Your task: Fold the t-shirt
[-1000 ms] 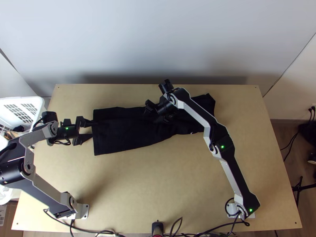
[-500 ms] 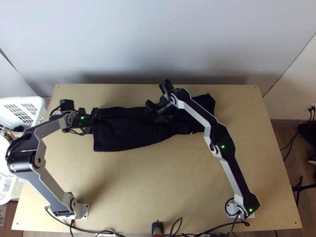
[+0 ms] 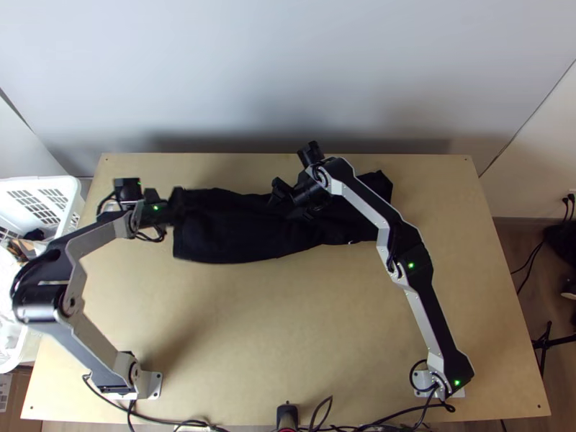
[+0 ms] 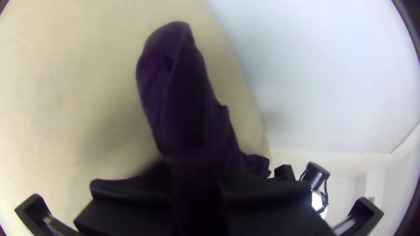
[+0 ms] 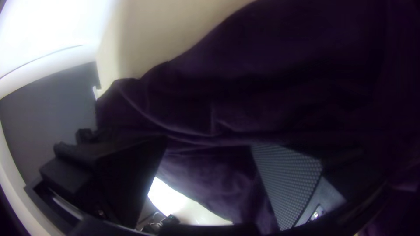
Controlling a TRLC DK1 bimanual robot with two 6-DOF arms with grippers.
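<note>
Across the table (image 3: 288,324), creased black t-shirt (image 3: 230,232), left end effector (image 3: 178,207) tight on it, right end effector (image 3: 286,203) open.

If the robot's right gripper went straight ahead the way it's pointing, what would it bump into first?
The black t-shirt, I think: its cloth spreads across the way right in front of the open right gripper. It looks very near, though I can't tell whether they already touch.

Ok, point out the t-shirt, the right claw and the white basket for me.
T-shirt (image 3: 227,234): top view, on the dark cloth toward the picture's left.
Right claw (image 5: 212,145): right wrist view, midway between its parted fingertips.
White basket (image 3: 65,182): top view, on its rim, beside the table.
</note>
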